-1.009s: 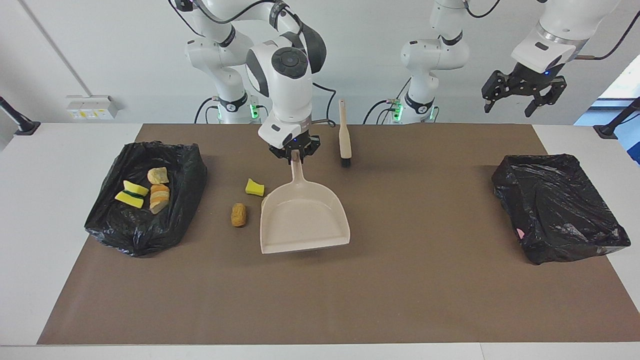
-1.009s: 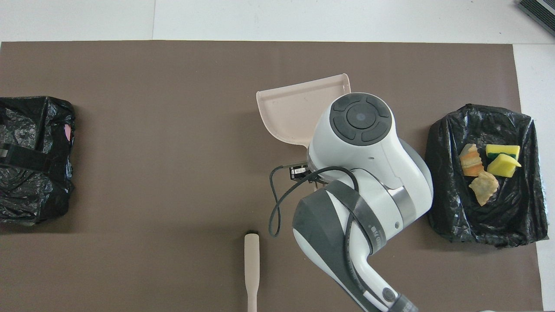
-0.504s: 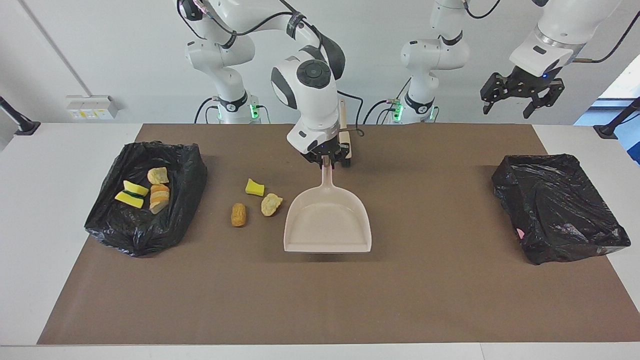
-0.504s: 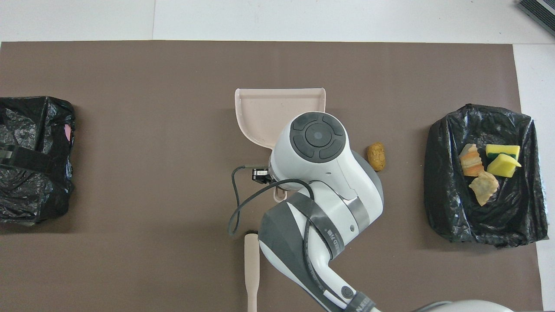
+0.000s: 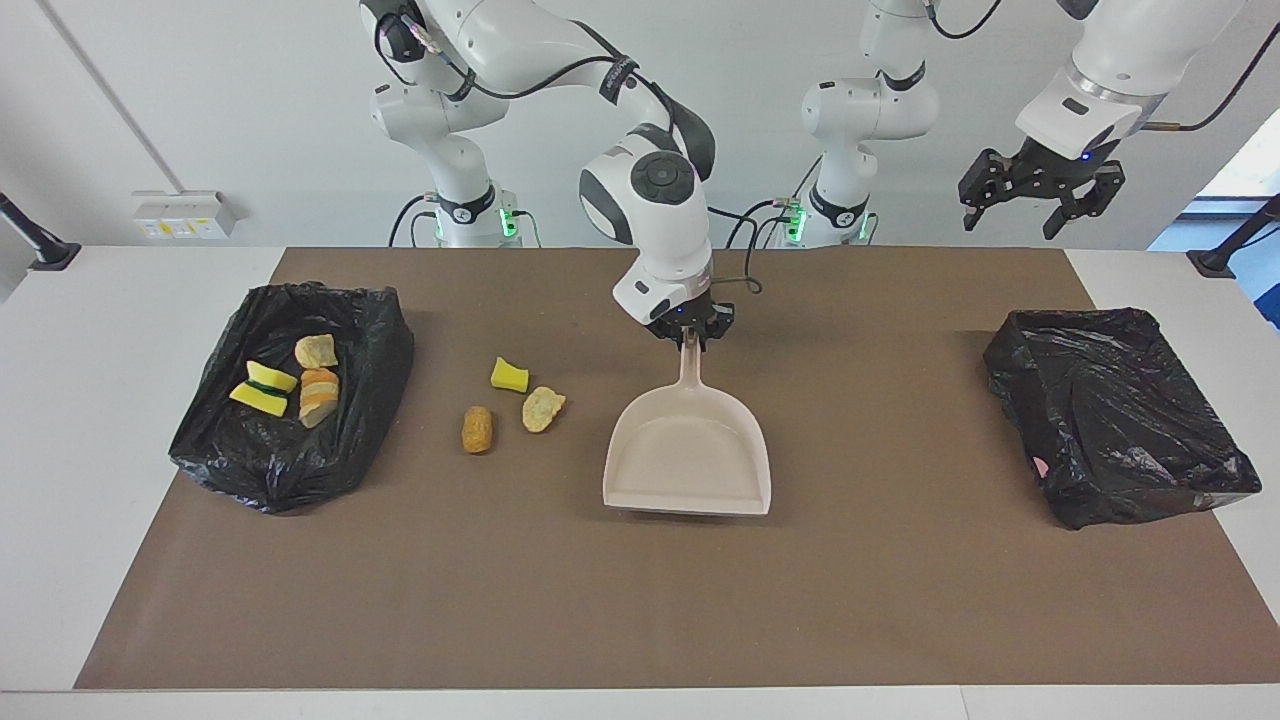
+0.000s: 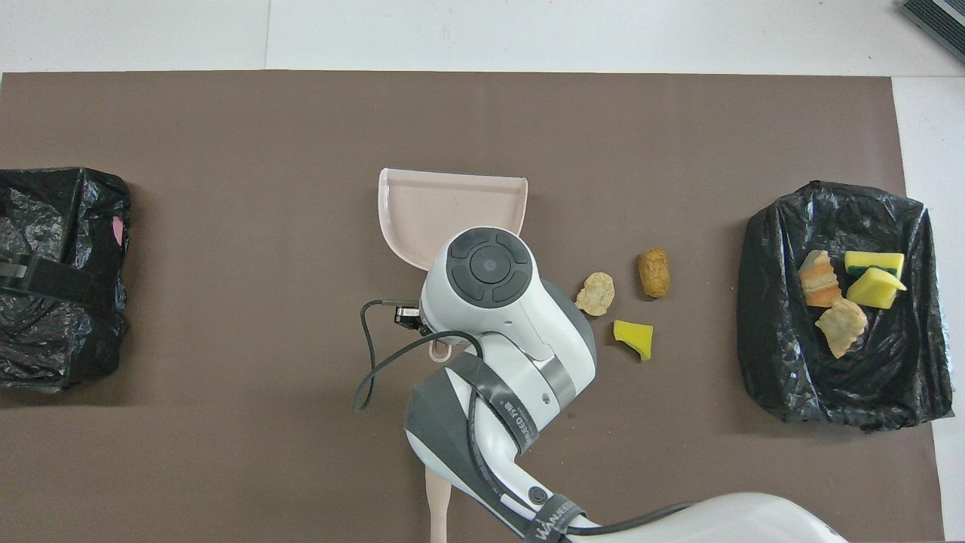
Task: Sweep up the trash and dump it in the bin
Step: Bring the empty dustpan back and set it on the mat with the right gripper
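On the mat (image 5: 900, 600): three scraps (image 5: 538, 409), four binned; right gripper (image 5: 689, 335) clamps dustpan (image 5: 690, 455), left gripper (image 5: 1036, 195) wide.

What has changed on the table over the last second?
The right gripper, jaws shut on the beige plastic dustpan, carried it toward the left arm's end, uncovering a tan crumbly scrap. The left gripper waits raised; both black-lined bins and the other scraps stayed put.

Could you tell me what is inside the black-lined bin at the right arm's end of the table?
Four scraps of trash lie in that bin: two yellow sponge chunks, a tan lump and an orange-striped lump. Whether the liner's folds hide anything more cannot be seen.
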{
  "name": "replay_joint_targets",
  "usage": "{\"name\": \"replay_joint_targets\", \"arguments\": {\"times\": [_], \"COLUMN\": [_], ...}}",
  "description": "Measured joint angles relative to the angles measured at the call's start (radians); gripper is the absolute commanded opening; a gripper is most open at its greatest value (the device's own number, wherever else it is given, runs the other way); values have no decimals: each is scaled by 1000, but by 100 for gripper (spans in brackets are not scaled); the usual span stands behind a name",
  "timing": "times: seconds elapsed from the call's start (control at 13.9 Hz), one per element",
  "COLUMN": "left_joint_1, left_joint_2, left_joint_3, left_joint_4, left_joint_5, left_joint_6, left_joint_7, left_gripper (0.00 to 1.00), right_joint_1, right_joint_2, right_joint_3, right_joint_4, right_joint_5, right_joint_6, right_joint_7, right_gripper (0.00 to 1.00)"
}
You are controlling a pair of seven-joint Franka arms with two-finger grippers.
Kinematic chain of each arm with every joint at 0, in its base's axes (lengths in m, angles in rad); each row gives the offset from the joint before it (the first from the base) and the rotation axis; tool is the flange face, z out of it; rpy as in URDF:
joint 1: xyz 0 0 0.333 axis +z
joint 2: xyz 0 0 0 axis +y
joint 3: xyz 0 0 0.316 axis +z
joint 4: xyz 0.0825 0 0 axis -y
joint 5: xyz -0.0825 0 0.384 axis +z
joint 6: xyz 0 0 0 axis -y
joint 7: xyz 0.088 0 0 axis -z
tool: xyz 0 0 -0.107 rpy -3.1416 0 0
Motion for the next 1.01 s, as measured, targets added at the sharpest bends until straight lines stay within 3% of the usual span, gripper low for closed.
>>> {"name": "replay_joint_targets", "arguments": {"times": [0.5,0.58,0.65,0.72,0.79,1.01], "left_joint_1": [0,0,0,0,0,0], "left_joint_2": [0,0,0,-1,-2,-4], "left_joint_3": [0,0,1,1,1,0], "left_joint_4": [0,0,0,0,0,0], "left_joint_5": [0,0,0,0,0,0], "left_joint_6": [0,0,0,1,1,1], "left_joint_7": [0,0,0,0,0,0], "left_gripper": [100,100,100,100,100,100], "right_joint_1": [8,10,12,12,12,12], "right_joint_2": [74,78,79,79,79,79], "right_joint_3": [-5,-5,-5,-5,-5,-5], "right_joint_4": [-21,-24,-26,-26,-26,-25], "right_joint_5": [-1,-1,-2,-2,-5,-35], "right_joint_6": [71,80,83,83,83,83], "right_joint_7": [-18,-18,-18,-18,-23,-54], "right_gripper": [3,11,34,85,100,100]}}
